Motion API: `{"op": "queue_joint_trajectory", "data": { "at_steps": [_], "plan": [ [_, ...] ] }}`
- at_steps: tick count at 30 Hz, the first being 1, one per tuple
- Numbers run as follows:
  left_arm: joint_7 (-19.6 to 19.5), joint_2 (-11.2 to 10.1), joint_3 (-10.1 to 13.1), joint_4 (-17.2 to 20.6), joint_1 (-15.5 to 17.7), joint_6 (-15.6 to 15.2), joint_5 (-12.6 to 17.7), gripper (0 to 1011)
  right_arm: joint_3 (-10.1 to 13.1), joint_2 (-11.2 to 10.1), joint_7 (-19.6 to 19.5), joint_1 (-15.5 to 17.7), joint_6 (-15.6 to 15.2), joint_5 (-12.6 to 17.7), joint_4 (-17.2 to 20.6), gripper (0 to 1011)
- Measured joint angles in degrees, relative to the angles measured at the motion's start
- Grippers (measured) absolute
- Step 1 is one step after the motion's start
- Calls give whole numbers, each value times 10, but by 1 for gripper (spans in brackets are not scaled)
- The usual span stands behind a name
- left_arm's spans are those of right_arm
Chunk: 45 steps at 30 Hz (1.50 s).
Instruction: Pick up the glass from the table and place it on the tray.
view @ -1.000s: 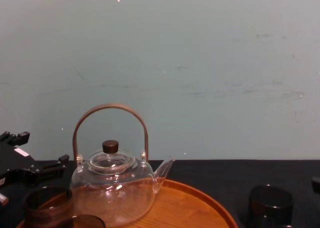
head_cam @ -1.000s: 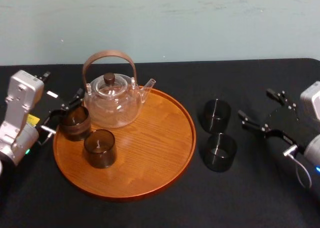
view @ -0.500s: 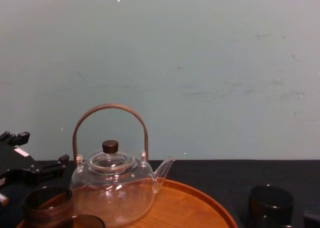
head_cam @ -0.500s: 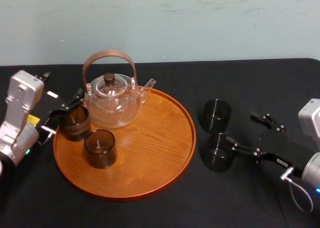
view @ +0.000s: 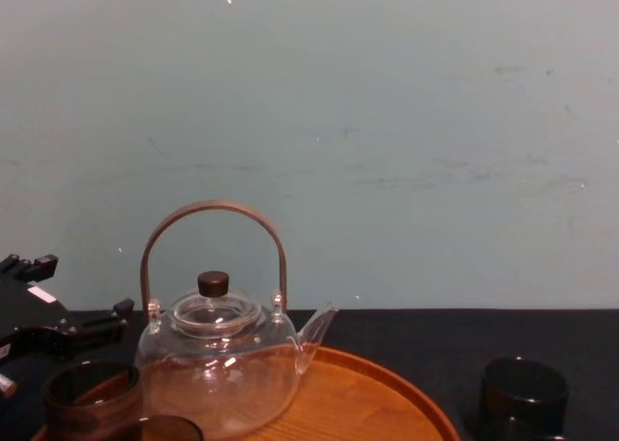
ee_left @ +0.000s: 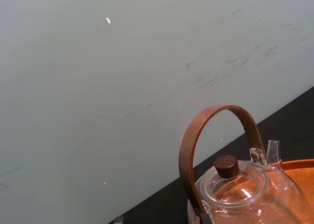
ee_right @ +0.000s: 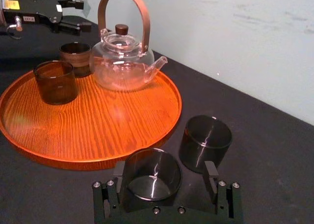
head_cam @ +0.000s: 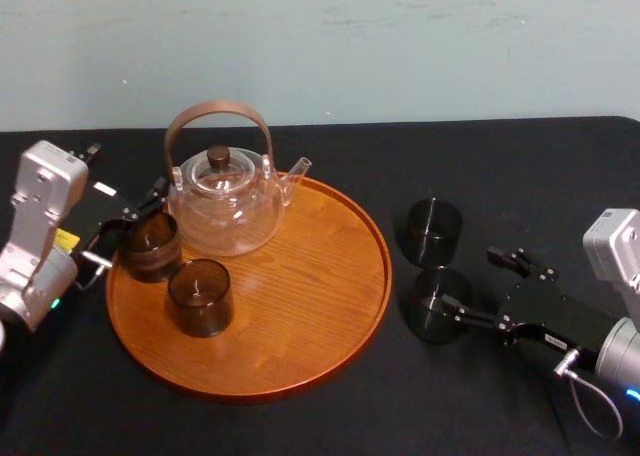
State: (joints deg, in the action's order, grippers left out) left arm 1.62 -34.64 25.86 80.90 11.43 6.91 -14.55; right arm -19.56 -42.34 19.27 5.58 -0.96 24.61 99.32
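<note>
Two brown glasses (head_cam: 200,296) already stand on the tray (head_cam: 300,276) beside the teapot (head_cam: 225,191). Two dark ones are on the black table (head_cam: 300,426), off the tray's right side. The nearer glass (ee_right: 149,177) is the one being reached for. The right gripper (ee_right: 165,171) is a little above the table with its fingers wide on either side of this glass. One finger sits just beside the wall and may be touching it, though that is hard to tell. The grasp is not made, so closing, lifting, carrying left and setting down all remain. The farther dark glass (head_cam: 432,231) is untouched. The left gripper (head_cam: 130,223) rests by the tray's left rim, fingers apart.
</note>
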Motion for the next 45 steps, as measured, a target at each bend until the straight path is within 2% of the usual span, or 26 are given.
{"op": "queue_joint_trajectory", "data": {
  "at_steps": [21,45],
  "plan": [
    [0,0,0,0,0,0,0,1001,9,18,37,-3,-18,-20,-20,1002],
    [0,0,0,0,0,0,0,1001,6,53,73,-22,-41,-51,-61,1002]
  ]
}}
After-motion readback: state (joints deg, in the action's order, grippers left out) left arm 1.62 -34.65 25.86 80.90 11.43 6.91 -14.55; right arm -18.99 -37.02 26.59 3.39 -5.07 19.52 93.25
